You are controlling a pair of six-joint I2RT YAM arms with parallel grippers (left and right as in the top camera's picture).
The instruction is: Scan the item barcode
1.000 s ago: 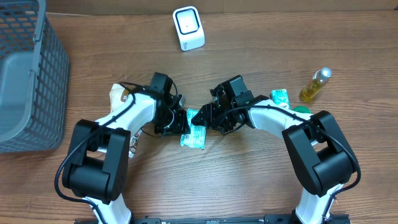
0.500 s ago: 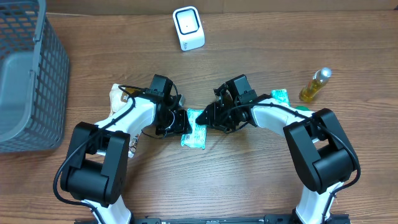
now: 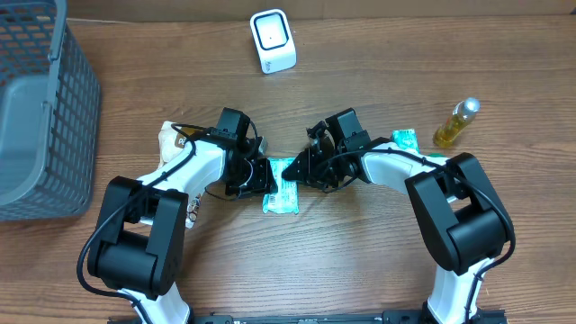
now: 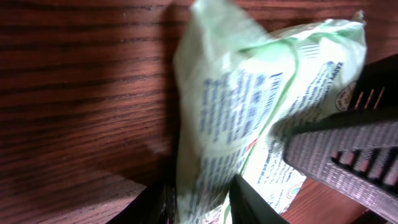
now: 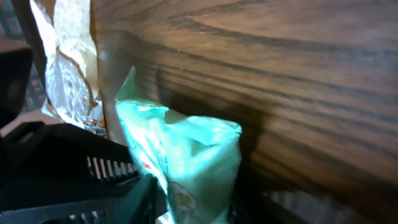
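Looking from overhead, the green-and-white packet point(image 3: 283, 198) sits near the middle of the bench point(image 3: 360, 261), between the two arms. The left gripper point(image 3: 263, 183) meets its left side; the right gripper point(image 3: 290, 171) meets its right side. The white scanner point(image 3: 273, 40) stands well apart, by the far edge. The grey basket point(image 3: 36, 99) occupies the far left corner.

Left wrist view: the packet point(image 4: 249, 106) is glossy pale green film, creased, with blue small print and a red mark. The left fingers point(image 4: 252, 202) are part open at its near end. A ribbed black finger point(image 4: 348, 149) of the right gripper lies against its right side.

Right wrist view: the packet point(image 5: 186, 155) shows mint green and crumpled between the right fingers point(image 5: 140, 199). Whether they pinch it or merely flank it cannot be told.
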